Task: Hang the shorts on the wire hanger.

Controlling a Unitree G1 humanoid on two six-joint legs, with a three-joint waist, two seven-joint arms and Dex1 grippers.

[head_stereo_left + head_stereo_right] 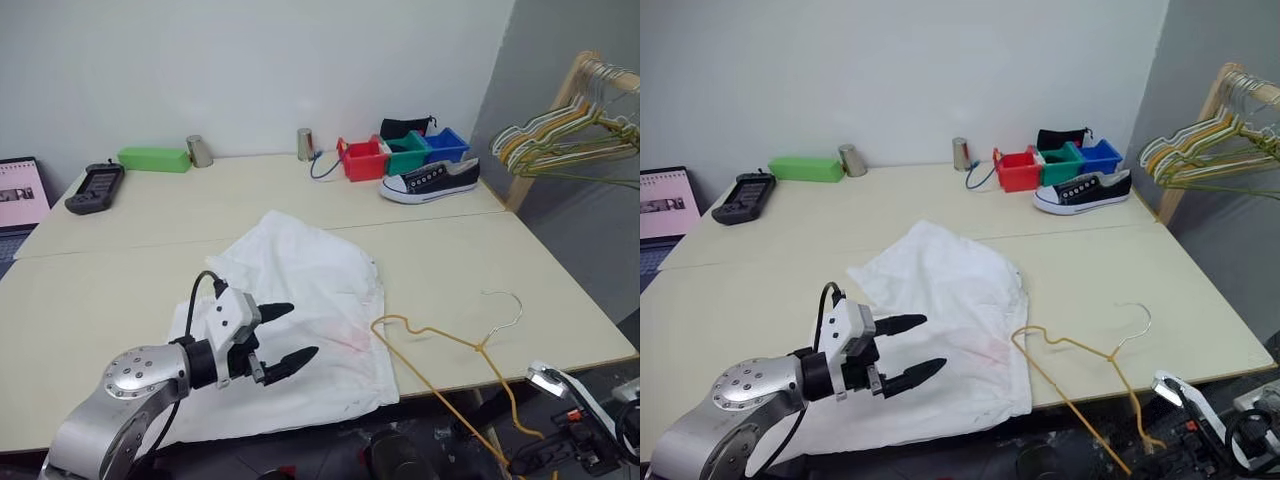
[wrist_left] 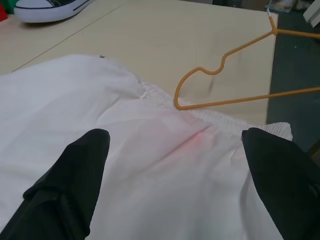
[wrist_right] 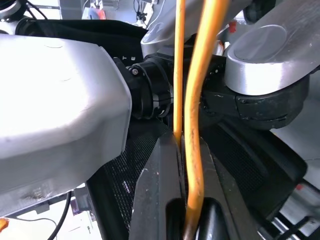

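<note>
The white wrinkled shorts lie spread on the cream table, near its front edge. A faint pink glow shows close to the gathered waistband. My left gripper hovers open just over the near part of the shorts, with nothing between its black fingers. The tan-yellow wire hanger is at the shorts' right side, one corner touching the waistband. Its hook is held up above the table and its lower part hangs past the front edge. My right gripper is shut on the hanger's wire.
A black-and-white shoe and red, green and blue bins stand at the back right. A wooden rack with several hangers is off the table's right end. A green box, metal cups and a black handheld device sit at the back left.
</note>
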